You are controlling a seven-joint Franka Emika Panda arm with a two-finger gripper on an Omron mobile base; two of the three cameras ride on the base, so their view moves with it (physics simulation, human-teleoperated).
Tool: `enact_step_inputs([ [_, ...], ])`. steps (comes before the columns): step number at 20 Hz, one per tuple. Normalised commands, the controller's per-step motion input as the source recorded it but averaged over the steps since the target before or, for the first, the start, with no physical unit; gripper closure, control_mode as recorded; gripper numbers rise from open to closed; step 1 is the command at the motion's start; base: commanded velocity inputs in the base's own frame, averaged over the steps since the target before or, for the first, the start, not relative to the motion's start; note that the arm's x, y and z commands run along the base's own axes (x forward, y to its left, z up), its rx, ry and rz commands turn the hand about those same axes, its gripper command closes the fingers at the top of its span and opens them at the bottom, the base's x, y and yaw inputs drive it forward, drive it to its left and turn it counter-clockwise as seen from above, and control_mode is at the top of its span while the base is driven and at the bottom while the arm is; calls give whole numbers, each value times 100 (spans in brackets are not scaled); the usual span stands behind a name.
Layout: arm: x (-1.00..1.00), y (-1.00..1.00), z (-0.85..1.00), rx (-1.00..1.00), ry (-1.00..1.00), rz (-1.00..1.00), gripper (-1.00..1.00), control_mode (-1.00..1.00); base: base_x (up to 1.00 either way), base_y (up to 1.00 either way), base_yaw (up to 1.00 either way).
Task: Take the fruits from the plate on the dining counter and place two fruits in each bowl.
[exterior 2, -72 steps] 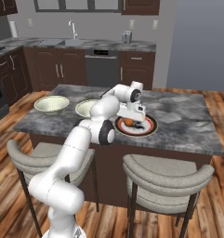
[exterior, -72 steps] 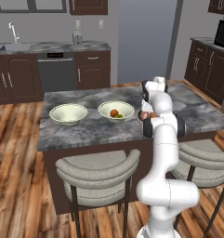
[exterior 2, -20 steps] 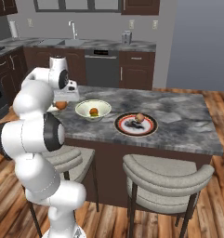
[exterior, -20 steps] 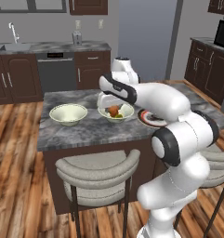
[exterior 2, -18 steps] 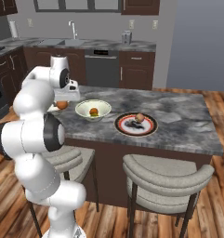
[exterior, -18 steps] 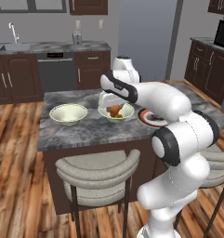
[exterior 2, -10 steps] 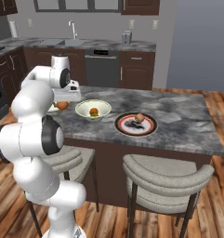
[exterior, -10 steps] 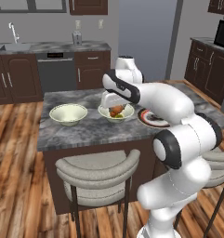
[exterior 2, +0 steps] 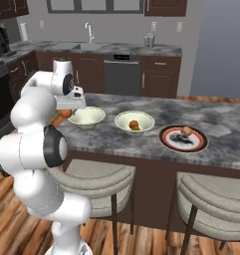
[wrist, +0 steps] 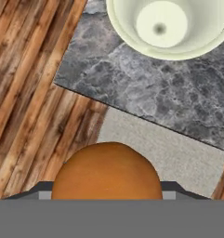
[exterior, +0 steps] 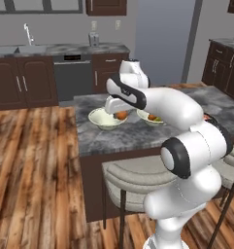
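The task is about half done, as far as I can judge. The cream bowl (exterior 2: 134, 122) nearer the plate already holds two fruits, an orange one (exterior 2: 134, 124) and a yellow-green one beside it. The other bowl (exterior 2: 86, 116), at the end of the worktop (exterior 2: 156, 142), is empty; in the hand view I look straight down into its bare bottom (wrist: 162, 23).

The claw (exterior 2: 66, 110) is clenched on an orange fruit (wrist: 106, 172), which sits big and round at the bottom of the hand view. In the right base view the fruit (exterior 2: 65, 113) hangs just beside the rim of the empty bowl, not yet over it. In the hand view the bowl lies ahead, and under the fruit there is the stool seat and the wooden floor, so I think the fruit must go a little further over the worktop before it can be let go.

On the red-ringed plate (exterior 2: 183, 139) one reddish-brown fruit (exterior 2: 186, 131) remains. So what is left: to put this orange fruit into the empty bowl, then fetch the last fruit from the plate and place it in the same bowl.
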Motion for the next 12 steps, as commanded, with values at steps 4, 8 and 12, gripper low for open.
enact_step_inputs([
  [4, 0, 0, 0, 0, 0, 0, 100, 100, 69, 0, 0],
  [8, 0, 0, 0, 0, 0, 0, 100, 100, 58, 0, 0],
  [12, 97, 0, 0, 0, 0, -7, 100, -100, 0, 0, 0],
])
